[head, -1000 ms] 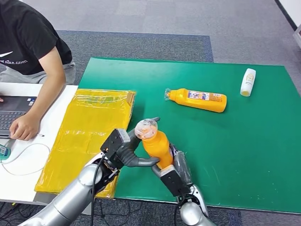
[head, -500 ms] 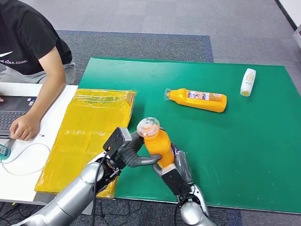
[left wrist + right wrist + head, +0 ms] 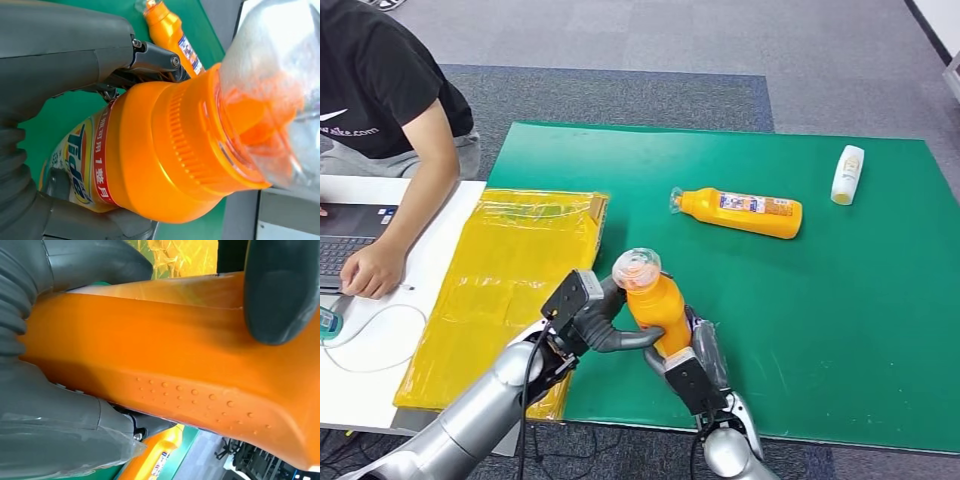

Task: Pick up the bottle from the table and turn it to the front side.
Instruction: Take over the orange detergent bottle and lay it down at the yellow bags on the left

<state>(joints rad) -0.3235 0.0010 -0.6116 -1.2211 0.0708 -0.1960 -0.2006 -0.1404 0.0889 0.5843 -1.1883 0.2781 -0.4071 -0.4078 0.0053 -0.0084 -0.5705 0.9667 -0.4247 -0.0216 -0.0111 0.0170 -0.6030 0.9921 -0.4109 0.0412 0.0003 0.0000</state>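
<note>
An orange bottle [image 3: 654,303] with a clear cap stands nearly upright above the near edge of the green mat [image 3: 788,300]. Both hands hold it. My left hand [image 3: 601,318] grips its upper body from the left, with fingers wrapped under the shoulder. My right hand [image 3: 691,362] grips its lower part from below. In the left wrist view the bottle [image 3: 158,155] shows a Tide label next to the thick thumb [image 3: 56,50]. In the right wrist view the bottle's plain orange side [image 3: 181,365] lies between my right hand's grey fingers [image 3: 49,425], and a dark fingertip [image 3: 281,290] presses on it.
A second orange bottle [image 3: 740,212] lies on its side at the mat's middle, and a small white bottle [image 3: 847,174] lies at the far right. A yellow bag [image 3: 509,275] covers the mat's left edge. A person [image 3: 388,110] sits at a laptop [image 3: 346,235] on the left.
The bottle and my left hand have shifted slightly to the right and up. My left hand has closed on the bottle, and my right hand keeps its hold.
</note>
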